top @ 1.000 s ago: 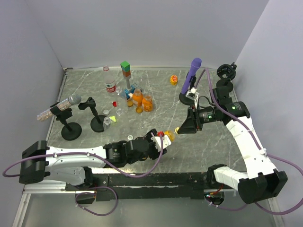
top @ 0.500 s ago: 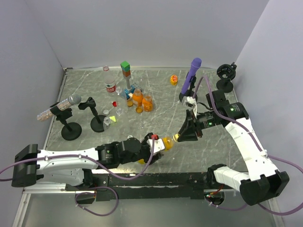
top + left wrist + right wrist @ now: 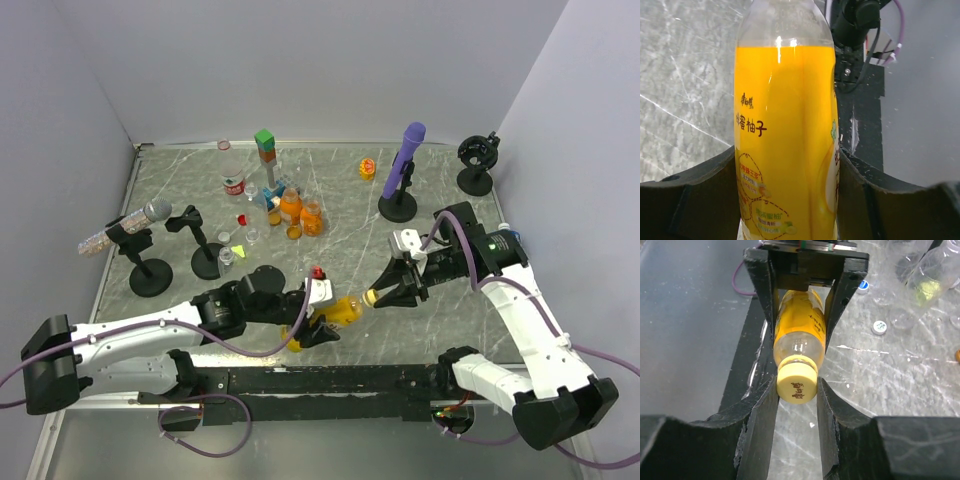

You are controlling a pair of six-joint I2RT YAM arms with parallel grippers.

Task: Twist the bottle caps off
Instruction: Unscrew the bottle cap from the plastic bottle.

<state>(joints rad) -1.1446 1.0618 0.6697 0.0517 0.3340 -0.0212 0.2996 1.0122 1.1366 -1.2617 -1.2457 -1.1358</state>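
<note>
Above the near edge of the table (image 3: 450, 215), my left gripper (image 3: 320, 318) clamped around the yellow juice bottle (image 3: 344, 310), bottle roughly level, my right gripper (image 3: 796, 390) pinching its yellow cap (image 3: 796, 381)

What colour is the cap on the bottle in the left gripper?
Pale yellow cap with small reddish print, clearest in the right wrist view.

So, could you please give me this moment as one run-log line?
left gripper: shut on yellow juice bottle | right gripper: shut on yellow cap | cap: on bottle
</note>
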